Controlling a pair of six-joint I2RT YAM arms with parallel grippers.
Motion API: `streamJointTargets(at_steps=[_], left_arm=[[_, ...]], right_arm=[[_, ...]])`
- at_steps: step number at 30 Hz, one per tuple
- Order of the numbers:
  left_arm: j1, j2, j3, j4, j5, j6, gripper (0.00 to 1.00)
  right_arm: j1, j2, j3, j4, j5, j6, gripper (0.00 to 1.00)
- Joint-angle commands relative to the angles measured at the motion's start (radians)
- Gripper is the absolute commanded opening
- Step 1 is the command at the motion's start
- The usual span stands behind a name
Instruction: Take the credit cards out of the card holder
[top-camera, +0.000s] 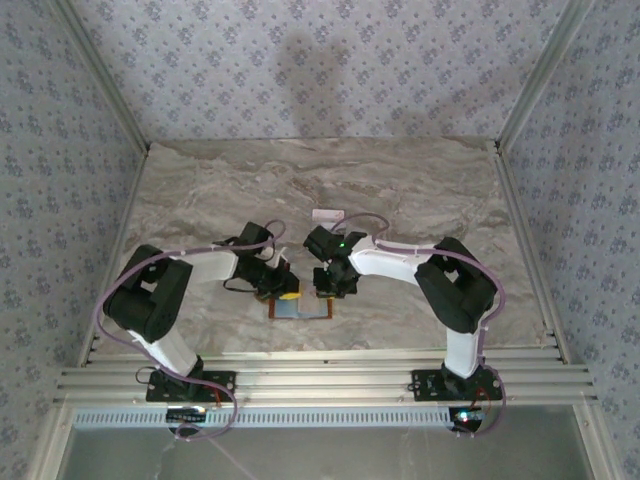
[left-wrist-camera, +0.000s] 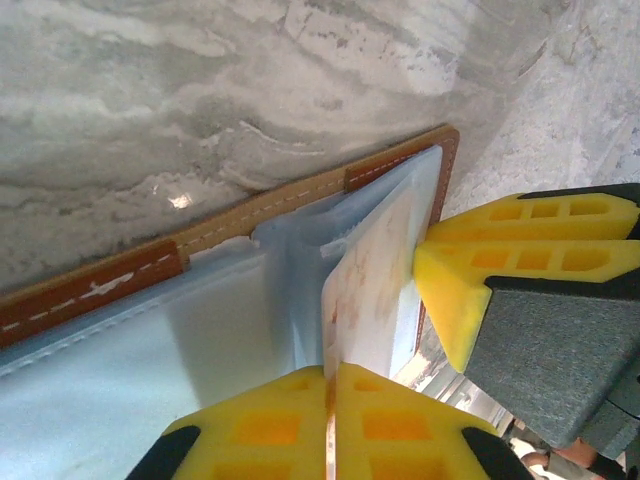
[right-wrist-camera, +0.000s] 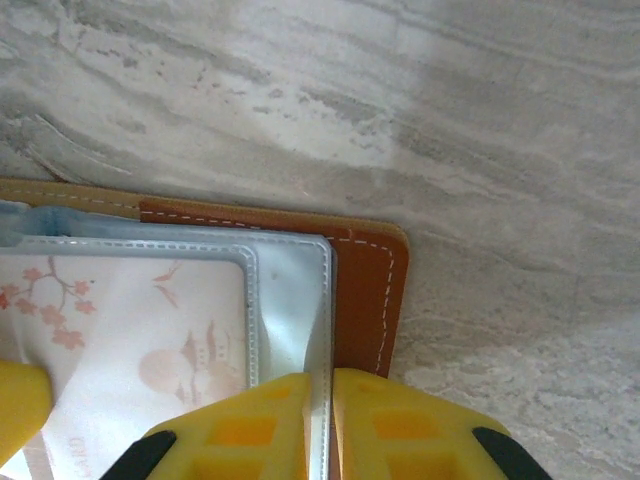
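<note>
Left wrist view: the left gripper (left-wrist-camera: 330, 425) pinches the pale card (left-wrist-camera: 372, 280) by its exposed edge; it looks thin, stiff and slick. Meanwhile the right gripper (right-wrist-camera: 322, 420) clamps the clear pocket (right-wrist-camera: 290, 300) of the soft wallet (right-wrist-camera: 365, 285), which lies midway along the table's (top-camera: 420, 190) near edge.

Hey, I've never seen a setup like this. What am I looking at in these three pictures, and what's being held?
These are two robot arms, the left arm and the right arm, bolted at the edge of a marble-look table. One picture looks down from above; the other two come from a camera on each wrist. An open brown card holder lies on the table. The left claw is shut on a pale pink card; the right claw pinches the holder's edge, apparently steadying it. What looks like another small pale card lies farther back.
</note>
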Motion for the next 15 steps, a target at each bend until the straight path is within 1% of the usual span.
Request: streamJointTargets(at_steps=[1, 8, 9, 12, 15], left_arm=[[0.003, -0.027, -0.018, -0.049, -0.019, 0.023, 0.10], [0.003, -0.031, -0.025, -0.048, -0.017, 0.023, 0.08], [0.003, -0.032, -0.027, -0.049, -0.021, 0.023, 0.08], [0.003, -0.034, -0.033, -0.040, -0.029, 0.018, 0.08], [0.003, -0.028, -0.037, -0.017, -0.024, 0.002, 0.08]], right_arm=[[-0.003, 0.042, -0.046, -0.103, 0.073, -0.001, 0.15], [-0.004, 0.028, -0.044, -0.092, 0.064, 0.003, 0.15], [-0.005, 0.026, -0.041, -0.096, 0.063, 0.003, 0.17], [-0.006, 0.010, -0.046, -0.082, 0.041, 0.014, 0.28], [-0.007, -0.011, -0.060, -0.040, 0.025, 0.024, 0.32]])
